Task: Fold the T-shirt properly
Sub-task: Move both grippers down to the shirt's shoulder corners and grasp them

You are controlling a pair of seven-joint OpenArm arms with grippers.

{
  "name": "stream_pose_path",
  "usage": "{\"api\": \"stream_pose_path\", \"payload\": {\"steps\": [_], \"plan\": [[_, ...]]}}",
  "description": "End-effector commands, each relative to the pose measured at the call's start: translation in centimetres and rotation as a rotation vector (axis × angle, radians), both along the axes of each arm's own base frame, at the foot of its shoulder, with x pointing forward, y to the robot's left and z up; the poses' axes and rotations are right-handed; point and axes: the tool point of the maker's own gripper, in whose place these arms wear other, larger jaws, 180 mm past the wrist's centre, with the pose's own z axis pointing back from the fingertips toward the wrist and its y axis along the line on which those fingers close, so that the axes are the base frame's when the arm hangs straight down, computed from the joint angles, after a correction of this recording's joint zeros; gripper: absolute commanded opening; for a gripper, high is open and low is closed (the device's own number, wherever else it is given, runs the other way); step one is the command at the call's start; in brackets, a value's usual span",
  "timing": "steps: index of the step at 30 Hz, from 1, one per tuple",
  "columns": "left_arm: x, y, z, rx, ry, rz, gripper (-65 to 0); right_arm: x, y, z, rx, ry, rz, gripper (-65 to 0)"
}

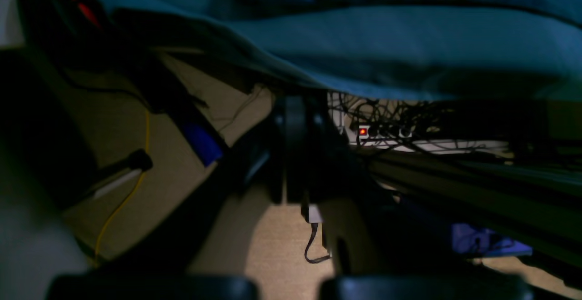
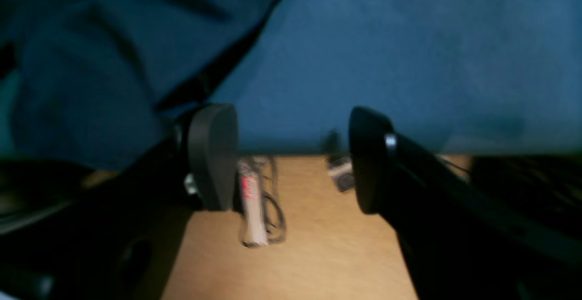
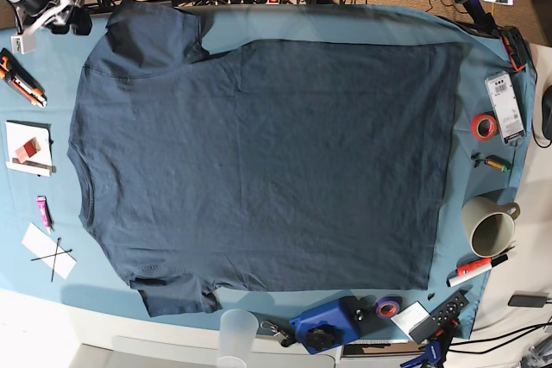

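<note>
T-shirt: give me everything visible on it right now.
The T-shirt is plain dark navy, short-sleeved, round-necked, soft knit by the look, with no print. It lies spread flat and unfolded on the teal table cloth, collar toward the base view's left, hem toward its right, one sleeve at the top left, the other at the bottom left. Light wrinkles only. No gripper touches it in the base view.

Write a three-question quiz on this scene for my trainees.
1. True or false: the T-shirt is folded in half.
2. The cloth under it is: A teal, B white, C red.
3. Fill in: the right tool is ____, with nothing between its jaws.
Key: 1 false; 2 A; 3 open.
</note>
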Motion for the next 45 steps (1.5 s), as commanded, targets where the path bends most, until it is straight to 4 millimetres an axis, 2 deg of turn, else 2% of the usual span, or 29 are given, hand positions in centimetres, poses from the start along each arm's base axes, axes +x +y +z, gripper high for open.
{"api": "stream_pose_path", "payload": {"steps": [1, 7, 10, 16, 20, 29, 30, 32, 34, 37, 41, 45], "plan": [[0.2, -0.1, 0.7, -0.003, -0.024, -0.005, -65.0, 0.6, 0.1, 0.3, 0.005, -0.013, 0.020, -27.0], [0.4, -0.1, 0.7, -0.003, -0.029, -0.005, -65.0, 1.0, 4.2, -2.7, 0.096, 0.053, 0.112, -27.0], [0.5, -0.1, 0.7, -0.003, -0.032, -0.005, -65.0, 0.4, 5.7, -3.7, 0.117, 0.089, 0.147, -27.0], [1.3, -0.1, 0.9, -0.003, -0.057, -0.005, -65.0, -3.1, 8.6, -4.8, 0.234, 0.220, 0.191, -27.0], [1.9, -0.1, 1.0, -0.003, -0.075, -0.005, -65.0, -5.1, 8.7, -4.9, 0.258, 0.248, 0.170, -27.0], [4.3, -0.1, 1.7, -0.003, -0.145, -0.006, -65.0, -4.7, 8.3, -5.1, 0.228, 0.223, 0.154, -27.0], [4.7, -0.1, 1.8, -0.003, -0.158, -0.006, -64.0, -4.6, 8.3, -5.1, 0.228, 0.223, 0.154, -27.0], [5.8, -0.1, 2.3, -0.005, -0.193, -0.003, -50.3, -4.6, 8.2, -5.1, 0.228, 0.220, 0.153, -27.0], [7.2, -0.2, 2.9, -0.034, -0.240, 0.012, -44.1, -4.6, 8.2, -5.1, 0.228, 0.220, 0.153, -27.0], [8.5, 0.0, 2.8, -0.071, -0.226, 0.058, -43.9, -4.6, 8.2, -5.1, 0.228, 0.220, 0.154, -27.0], [9.8, 1.4, 2.3, -0.061, -0.193, 0.145, -43.9, -4.6, 8.2, -5.1, 0.228, 0.221, 0.153, -27.0], [9.8, 1.6, 0.5, -0.089, -0.095, 0.115, -43.9, -4.5, 8.2, -5.1, 0.227, 0.221, 0.156, -27.0]]}}
